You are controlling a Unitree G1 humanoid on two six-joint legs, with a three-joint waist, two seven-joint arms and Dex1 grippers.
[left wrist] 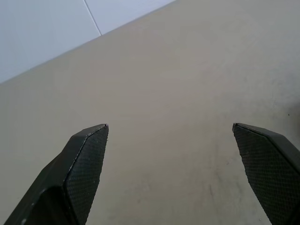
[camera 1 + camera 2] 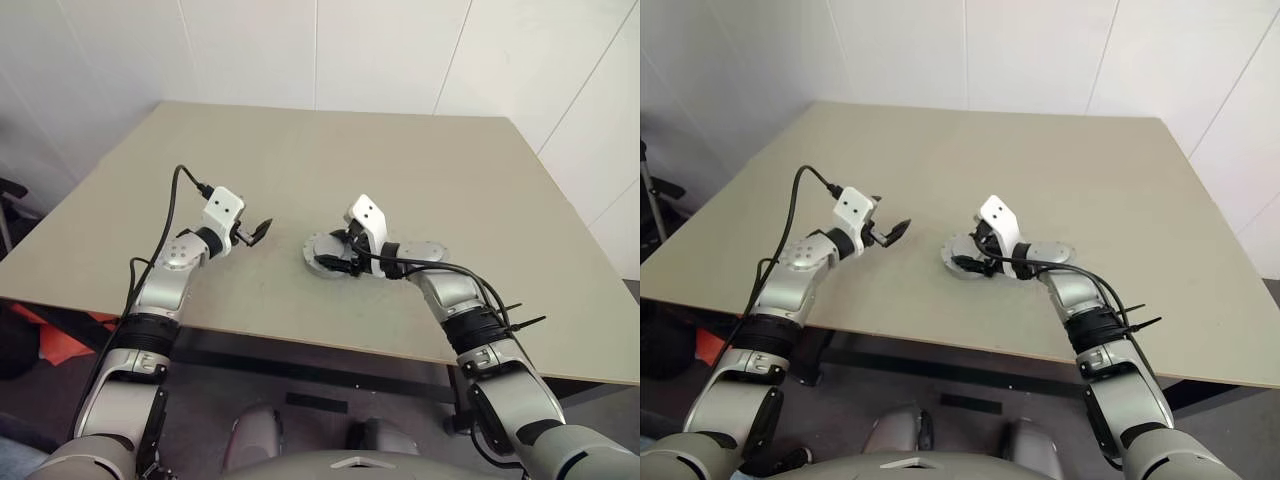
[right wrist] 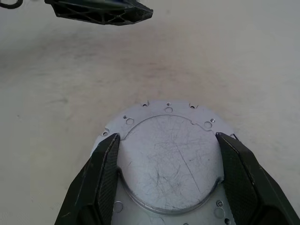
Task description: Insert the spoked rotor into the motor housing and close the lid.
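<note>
Right fingers (image 3: 108, 168) straddle the lid (image 3: 166, 159) — left gripper (image 1: 171, 154) agape.

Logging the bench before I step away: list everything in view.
table: one, beige, in front of the robot, against the wall.
wall: one, white panels, behind the table.
round metal part: one, grey, with a scratched raised centre and a holed flange; on the table near the middle of its front edge.
orange item: one, on the floor under the table's left side; too hidden to identify.
left end effector: one, black, open, above bare table.
right end effector: one, black, fingers against the raised centre's sides.
</note>
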